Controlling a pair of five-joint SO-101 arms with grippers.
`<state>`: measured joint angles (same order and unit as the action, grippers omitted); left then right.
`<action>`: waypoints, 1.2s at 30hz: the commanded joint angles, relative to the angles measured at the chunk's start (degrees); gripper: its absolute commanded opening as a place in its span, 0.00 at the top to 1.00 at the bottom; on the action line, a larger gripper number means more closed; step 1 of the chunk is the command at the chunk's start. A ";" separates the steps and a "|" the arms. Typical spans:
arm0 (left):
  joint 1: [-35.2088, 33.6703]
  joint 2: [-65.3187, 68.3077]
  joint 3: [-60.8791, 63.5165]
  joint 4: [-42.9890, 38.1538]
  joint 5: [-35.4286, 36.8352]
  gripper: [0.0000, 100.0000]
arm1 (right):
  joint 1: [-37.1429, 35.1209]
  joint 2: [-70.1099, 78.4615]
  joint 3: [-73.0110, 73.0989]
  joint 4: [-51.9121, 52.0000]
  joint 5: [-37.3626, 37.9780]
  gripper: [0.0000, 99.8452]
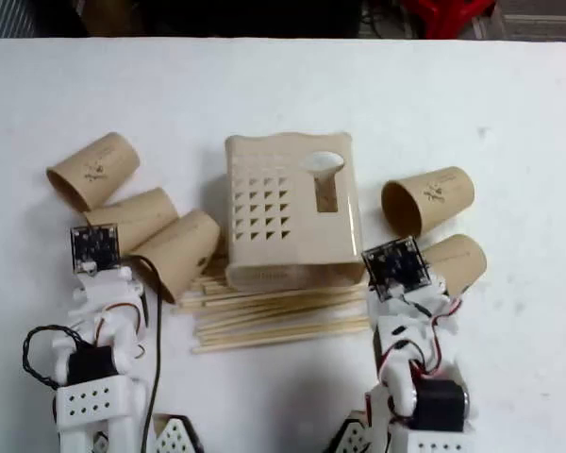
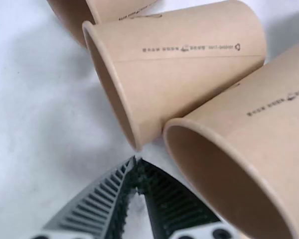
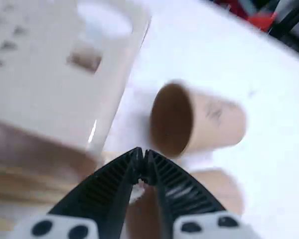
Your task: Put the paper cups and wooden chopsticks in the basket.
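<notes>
A cream basket [image 1: 291,212] lies tipped at the table's middle, its perforated wall with the handle hole facing up. A pile of wooden chopsticks [image 1: 278,311] lies along its near side. Three brown paper cups lie on their sides at the left [image 1: 92,170] [image 1: 132,219] [image 1: 177,253], and two at the right [image 1: 427,200] [image 1: 453,262]. My left gripper [image 2: 138,162] is shut and empty, its tips just short of the rims of two cups [image 2: 179,74] [image 2: 249,174]. My right gripper [image 3: 142,154] is shut and empty, between the basket [image 3: 55,74] and a cup [image 3: 197,119].
The left arm [image 1: 94,283] and right arm [image 1: 406,311] stand at the near edge, either side of the chopsticks. White table [image 1: 283,85] stretches bare behind the basket. Dark clutter lies beyond the far edge.
</notes>
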<state>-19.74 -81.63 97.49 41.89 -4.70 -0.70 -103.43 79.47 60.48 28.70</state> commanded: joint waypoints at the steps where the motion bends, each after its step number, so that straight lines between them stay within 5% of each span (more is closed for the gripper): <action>1: -0.22 -0.75 -0.18 0.26 -0.35 0.98 | -0.31 0.31 -7.47 -2.77 -0.79 0.98; 6: -0.22 -0.75 -0.18 0.26 -0.35 0.98 | -0.40 11.30 -15.91 -6.55 -5.27 0.97; 12: -0.22 -0.75 -0.18 0.26 -0.35 0.98 | -8.66 46.20 -35.69 -7.52 -6.86 0.83; 21: -0.22 -0.75 -0.18 0.26 -0.35 0.98 | -13.14 89.19 -65.41 -5.49 -11.69 0.82; 36: -0.22 -0.75 -0.18 0.26 -0.35 0.98 | -12.62 105.27 -72.00 -7.34 -12.57 0.82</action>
<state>-19.74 -81.63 97.49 41.89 -4.70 -13.27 1.71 10.29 54.59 16.66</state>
